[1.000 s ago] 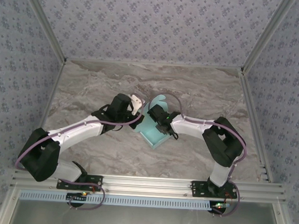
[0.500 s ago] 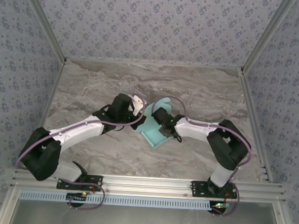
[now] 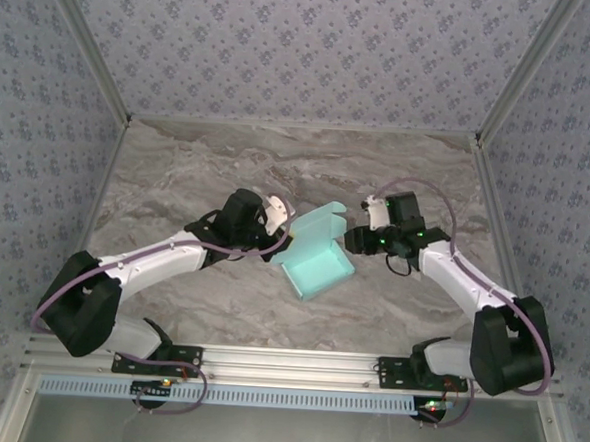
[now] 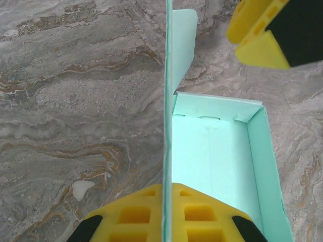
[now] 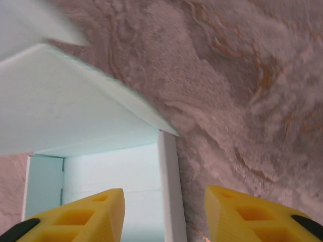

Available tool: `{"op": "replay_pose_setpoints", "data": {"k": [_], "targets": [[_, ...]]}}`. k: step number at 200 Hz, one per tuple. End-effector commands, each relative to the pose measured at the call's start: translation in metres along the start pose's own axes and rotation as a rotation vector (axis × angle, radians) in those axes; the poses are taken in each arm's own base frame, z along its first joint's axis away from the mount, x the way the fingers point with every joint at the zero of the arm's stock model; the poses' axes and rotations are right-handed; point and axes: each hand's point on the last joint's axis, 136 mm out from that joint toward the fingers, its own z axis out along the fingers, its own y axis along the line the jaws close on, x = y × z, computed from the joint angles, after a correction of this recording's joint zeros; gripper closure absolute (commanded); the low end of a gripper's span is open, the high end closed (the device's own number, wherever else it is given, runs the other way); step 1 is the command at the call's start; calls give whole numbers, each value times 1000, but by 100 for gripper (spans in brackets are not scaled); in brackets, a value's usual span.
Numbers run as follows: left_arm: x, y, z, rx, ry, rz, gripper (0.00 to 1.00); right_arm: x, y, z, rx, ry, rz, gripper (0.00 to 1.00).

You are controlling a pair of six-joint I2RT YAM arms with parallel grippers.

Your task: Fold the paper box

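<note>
Inward, left tool (image 4: 165, 201) pinching paper box (image 4: 212, 161), right tool (image 5: 164, 204) parted — alongside

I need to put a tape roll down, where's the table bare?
Bare table runs along the back wall, beyond the paper box. Another free patch lies between the box and the front rail. The middle is crowded: the left gripper pinches the box's wall, the right gripper open at its other side.
</note>
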Motion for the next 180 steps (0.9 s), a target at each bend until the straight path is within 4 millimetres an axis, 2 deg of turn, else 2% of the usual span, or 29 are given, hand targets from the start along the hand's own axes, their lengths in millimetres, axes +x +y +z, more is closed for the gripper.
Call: {"op": "replay_pose_setpoints", "data": {"k": [1, 49, 115, 180], "targets": [[-1, -6, -4, 23, -9, 42, 100, 15, 6, 7, -150, 66, 191, 54], [-1, -5, -3, 20, -7, 45, 100, 17, 4, 24, -322, 127, 376, 57], [-2, -6, -1, 25, -4, 45, 100, 26, -7, 48, -334, 204, 424, 64], [-2, -5, 1, 29, 2, 45, 100, 37, -20, 53, -263, 245, 436, 67]]}}
